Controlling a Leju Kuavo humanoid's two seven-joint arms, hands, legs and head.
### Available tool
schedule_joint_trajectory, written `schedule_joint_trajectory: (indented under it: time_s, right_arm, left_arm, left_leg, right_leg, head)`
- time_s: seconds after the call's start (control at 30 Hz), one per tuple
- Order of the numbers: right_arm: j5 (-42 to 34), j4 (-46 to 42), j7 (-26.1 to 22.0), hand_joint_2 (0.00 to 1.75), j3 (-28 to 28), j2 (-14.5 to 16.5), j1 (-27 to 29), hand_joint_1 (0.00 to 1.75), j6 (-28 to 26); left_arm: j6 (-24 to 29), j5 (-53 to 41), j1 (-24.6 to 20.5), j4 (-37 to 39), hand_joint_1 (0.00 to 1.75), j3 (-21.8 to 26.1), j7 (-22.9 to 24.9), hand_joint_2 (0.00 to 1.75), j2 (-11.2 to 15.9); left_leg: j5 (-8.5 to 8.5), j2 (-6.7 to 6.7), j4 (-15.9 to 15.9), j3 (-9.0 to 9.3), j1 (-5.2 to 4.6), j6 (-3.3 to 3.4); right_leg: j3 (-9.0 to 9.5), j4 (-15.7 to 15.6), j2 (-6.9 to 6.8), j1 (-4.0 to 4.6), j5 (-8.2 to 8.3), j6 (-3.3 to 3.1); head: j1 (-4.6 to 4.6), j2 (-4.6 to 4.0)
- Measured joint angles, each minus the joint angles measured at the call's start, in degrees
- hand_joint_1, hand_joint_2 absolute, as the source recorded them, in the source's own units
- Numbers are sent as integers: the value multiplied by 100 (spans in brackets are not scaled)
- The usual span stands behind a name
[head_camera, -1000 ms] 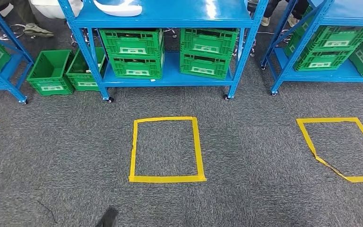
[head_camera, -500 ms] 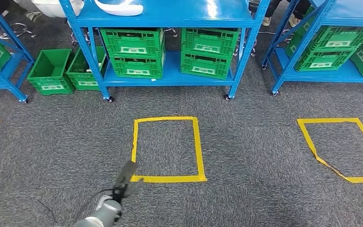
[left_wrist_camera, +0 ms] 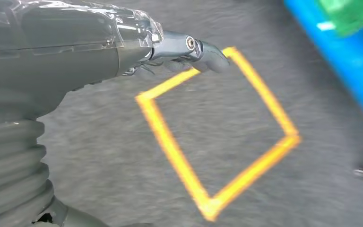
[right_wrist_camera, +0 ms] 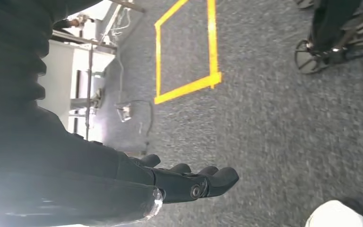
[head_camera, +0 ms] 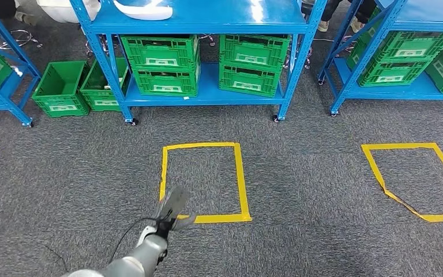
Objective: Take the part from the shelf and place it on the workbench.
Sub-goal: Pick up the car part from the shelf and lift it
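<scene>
Left arm rising toward the shelf; nothing picked yet.

From my station, the blue shelf (head_camera: 207, 20) stands ahead across the carpet, green crates (head_camera: 161, 63) on its lower level, a yellow tape square (head_camera: 203, 182) on the floor between us. Over the last second my left hand (head_camera: 172, 208) has come up from the bottom of the head view to the square's near edge, so I judge the reach is just starting. It holds nothing, fingers extended and loosely apart. My right hand (right_wrist_camera: 189, 182) hangs low, fingers straight, empty. The white part (head_camera: 145, 8) lies on the top level, left side, long axis running across the shelf front; its left end is cut off by the frame.
</scene>
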Motion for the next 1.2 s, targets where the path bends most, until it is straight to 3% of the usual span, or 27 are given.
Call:
schedule_joint_trajectory:
  time_s: [0.5, 0.7, 0.83, 0.97, 1.2]
  right_arm:
    - [30, 3, -47, 175, -193, -18, 5, 0, -11]
    - [114, 5, -267, 175, -268, -13, 5, 0, -50]
    - [168, 5, -306, 175, -307, 8, 9, 0, -132]
    - [175, 5, -236, 175, -349, 44, 8, 0, -226]
    - [113, 5, 65, 175, -492, 126, 16, 0, -280]
  left_arm:
    - [-161, 0, -569, 58, 0, -24, -995, 175, -139]
    - [-145, 0, -1515, 70, 0, -97, -1047, 175, -136]
    - [50, 0, -2078, 82, 0, -96, -1049, 0, -135]
    - [428, 0, -2680, 83, 0, -91, -1049, 0, -133]
    - [596, 0, -3181, 82, 0, -96, -1049, 0, 15]
  left_leg:
    - [-1, 19, 0, 1, 0, 0]
    - [5, 11, 0, 2, 0, 1]
    - [8, 7, 1, -2, 1, 3]
    - [7, 8, 1, -2, 0, 3]
    - [7, 36, 0, -2, 1, 2]
  right_leg:
    - [-5, 0, 19, 0, 1, 1]
    - [-1, 1, 18, -1, 9, 12]
    - [-3, 2, 17, -1, 11, 14]
    - [-2, 3, 18, -1, 10, 14]
    - [-5, 4, 27, 0, 10, 14]
  head:
    - [0, 0]
    - [0, 0]
    - [0, 0]
    - [0, 0]
    - [0, 0]
